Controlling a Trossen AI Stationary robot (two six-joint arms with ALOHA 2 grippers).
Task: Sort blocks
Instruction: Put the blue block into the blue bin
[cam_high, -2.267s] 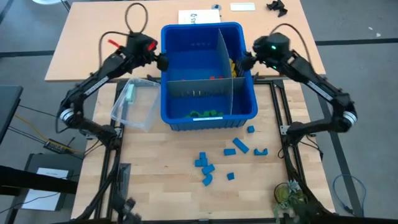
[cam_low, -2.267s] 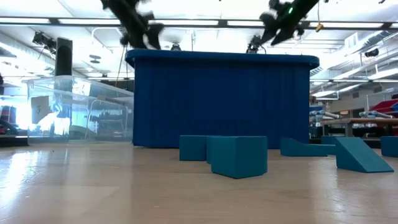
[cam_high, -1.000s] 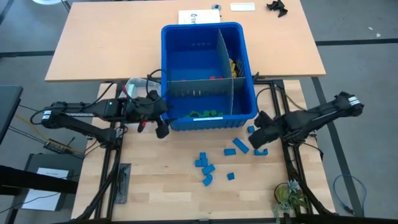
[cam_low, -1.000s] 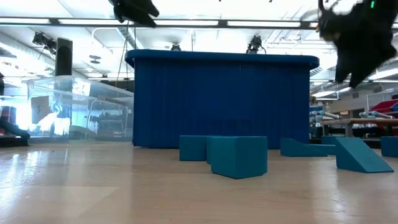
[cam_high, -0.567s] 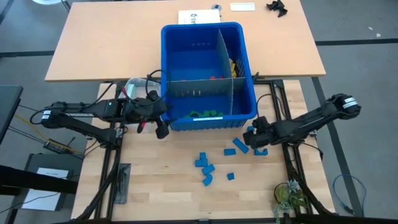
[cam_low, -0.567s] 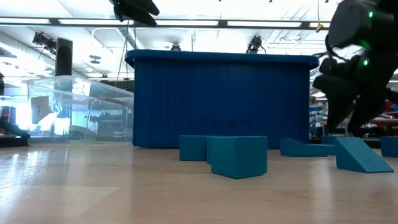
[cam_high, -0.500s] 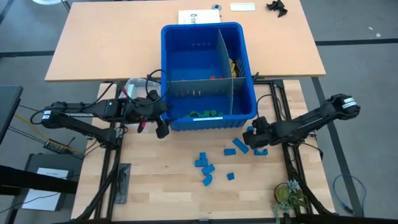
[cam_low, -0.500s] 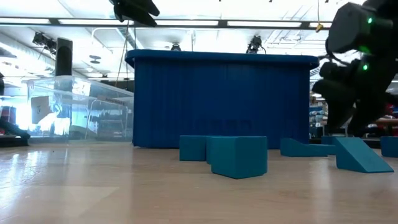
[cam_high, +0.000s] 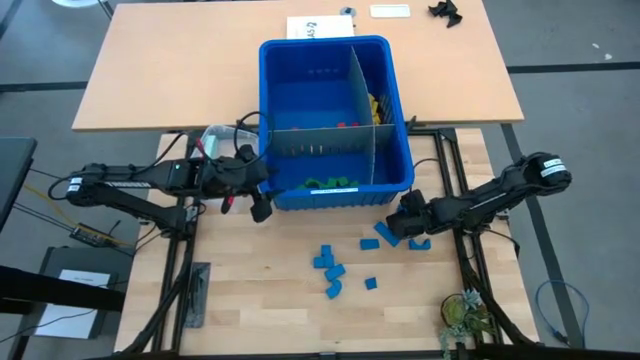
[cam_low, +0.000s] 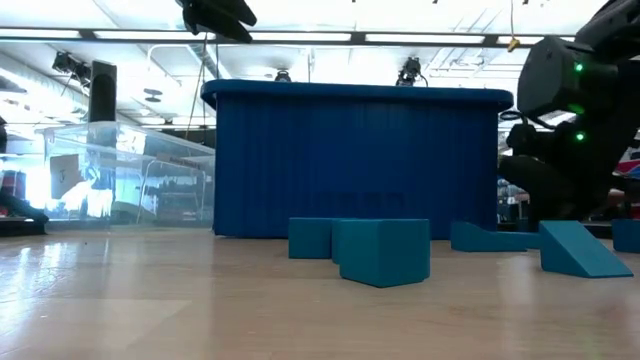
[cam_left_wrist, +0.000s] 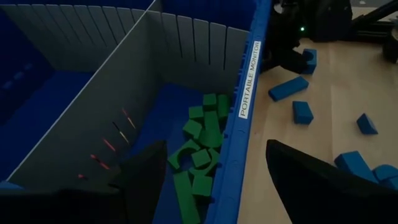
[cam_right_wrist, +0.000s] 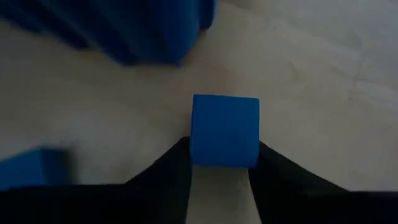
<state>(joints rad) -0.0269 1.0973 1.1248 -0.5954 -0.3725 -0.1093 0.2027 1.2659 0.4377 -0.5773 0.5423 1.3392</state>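
The right gripper (cam_right_wrist: 219, 163) is down low on the table, and its two dark fingers pinch a little blue block (cam_right_wrist: 224, 130) between them. More blue blocks (cam_high: 330, 268) lie loose on the wood just beside and in front of that gripper. Some are cubes and one is a ramp shape (cam_low: 582, 249).

Right next to the gripper stands a big blue bin (cam_high: 336, 195) made of ribbed plastic, with grey walls inside that split it into parts. The part nearest the loose blocks holds a pile of green blocks (cam_left_wrist: 200, 153). Another part holds a few yellow blocks (cam_high: 373, 105).

The left gripper (cam_high: 258, 195) waits at the other side of the bin, fingers spread wide, with nothing in it. A clear plastic tub (cam_low: 110, 180) sits near it.

The table (cam_high: 260, 290) is pale wood. Behind it is a large room with bright ceiling lights (cam_low: 420, 38).
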